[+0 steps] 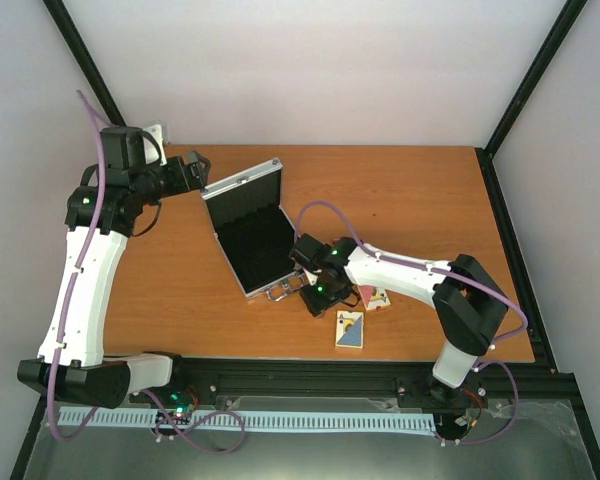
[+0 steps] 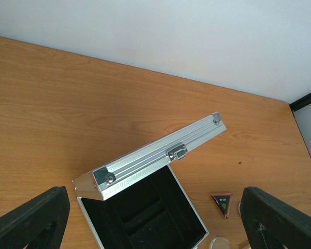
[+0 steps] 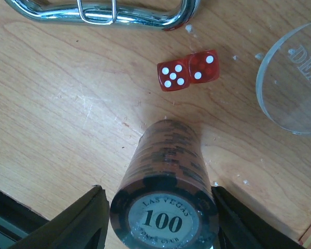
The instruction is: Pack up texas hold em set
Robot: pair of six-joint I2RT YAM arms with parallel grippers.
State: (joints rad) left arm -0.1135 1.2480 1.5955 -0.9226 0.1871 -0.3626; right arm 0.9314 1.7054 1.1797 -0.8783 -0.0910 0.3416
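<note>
One chip stack (image 3: pixel 165 207), bottom centre of the right wrist view, sits between the right gripper's (image 3: pixel 160 220) jaws (grip or gap, cannot tell). Pinch it squarely and keep it upright as you lift. Left gripper (image 2: pixel 155 220) gapes empty beside the open case (image 1: pixel 252 240).

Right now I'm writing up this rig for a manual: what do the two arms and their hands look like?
The left arm and right arm have white moulded links with black joints. A purple cable runs along each, and green lights glow on them. The left hand and right hand are black, with broad flat fingers.
</note>
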